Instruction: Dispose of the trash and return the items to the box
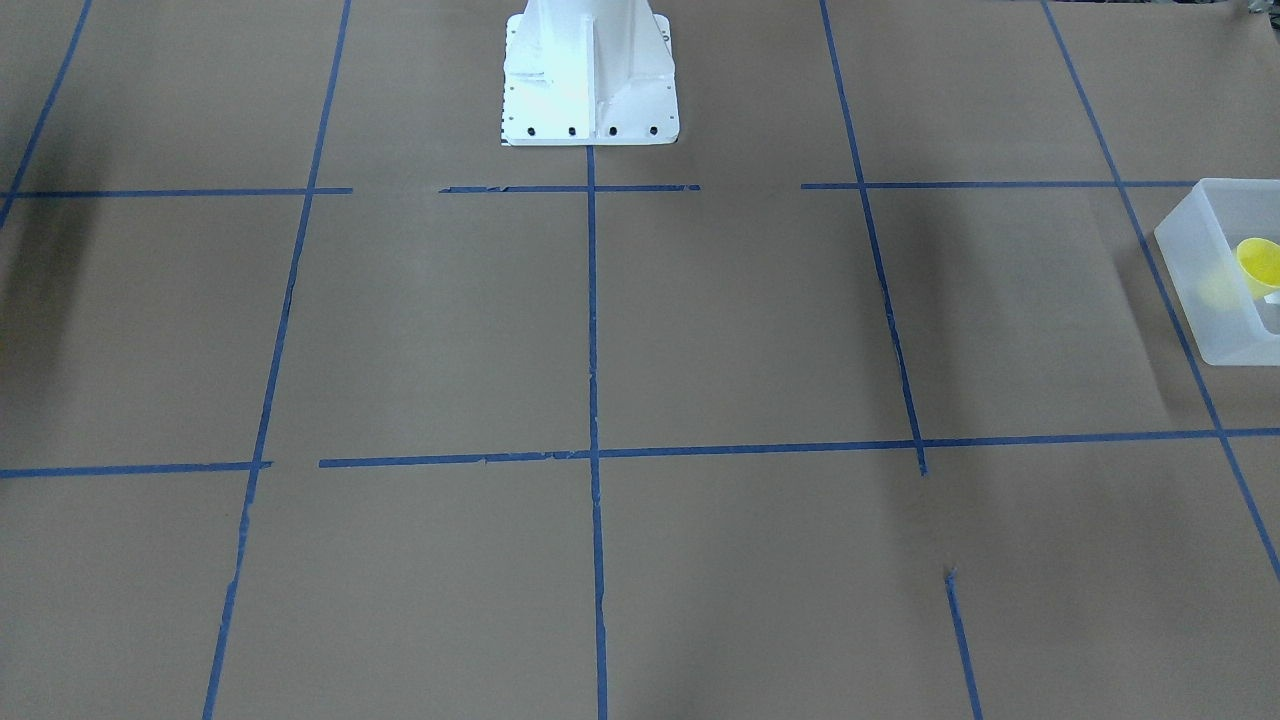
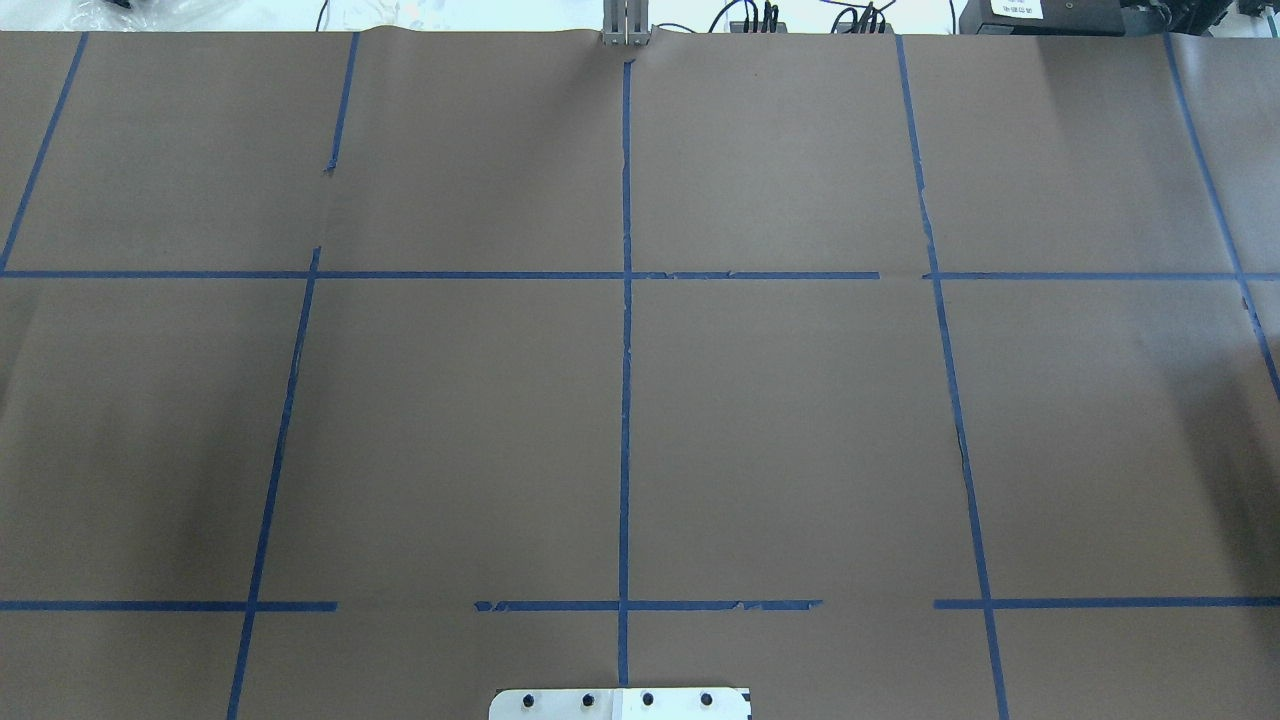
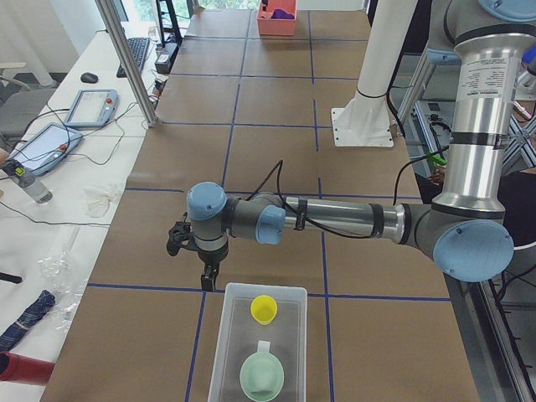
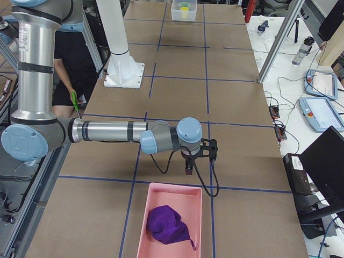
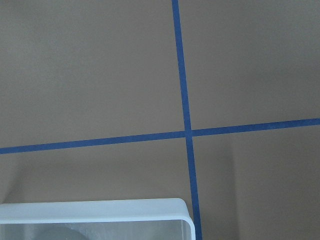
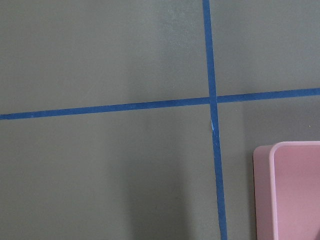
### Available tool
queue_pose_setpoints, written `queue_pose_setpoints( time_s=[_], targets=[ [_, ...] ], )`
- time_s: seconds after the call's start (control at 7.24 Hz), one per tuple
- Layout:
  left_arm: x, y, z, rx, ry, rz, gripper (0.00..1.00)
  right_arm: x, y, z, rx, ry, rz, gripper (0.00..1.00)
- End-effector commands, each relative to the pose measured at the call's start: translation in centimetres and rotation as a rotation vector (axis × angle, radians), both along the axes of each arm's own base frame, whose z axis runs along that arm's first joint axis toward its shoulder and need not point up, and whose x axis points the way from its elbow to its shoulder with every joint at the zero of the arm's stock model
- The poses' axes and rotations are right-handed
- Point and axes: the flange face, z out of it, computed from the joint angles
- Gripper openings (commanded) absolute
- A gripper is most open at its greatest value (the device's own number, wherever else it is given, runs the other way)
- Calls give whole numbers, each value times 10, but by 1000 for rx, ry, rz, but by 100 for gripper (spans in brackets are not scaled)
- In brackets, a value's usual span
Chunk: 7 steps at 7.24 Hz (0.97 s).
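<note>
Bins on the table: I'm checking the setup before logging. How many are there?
2. The translucent box sits at the end of the table on the robot's left, holding a yellow cup; the pink bin sits at the opposite end, holding a purple cloth. No others show.

The small yellow cup [image 3: 264,309] sits inside the open frosted-white rectangular box [image 3: 222,335], near one short end wall.
</note>
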Motion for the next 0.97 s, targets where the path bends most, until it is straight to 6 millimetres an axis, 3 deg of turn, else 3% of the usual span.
queue_pose_setpoints(
  time_s=[0.0, 0.83],
  targets=[
    [0, 0, 1, -1, 0, 0, 100, 0, -1, -1, 2, 0, 0, 100],
    [1, -1, 5, -6, 0, 2, 100, -1, -2, -7, 15, -10, -2, 100]
  ],
)
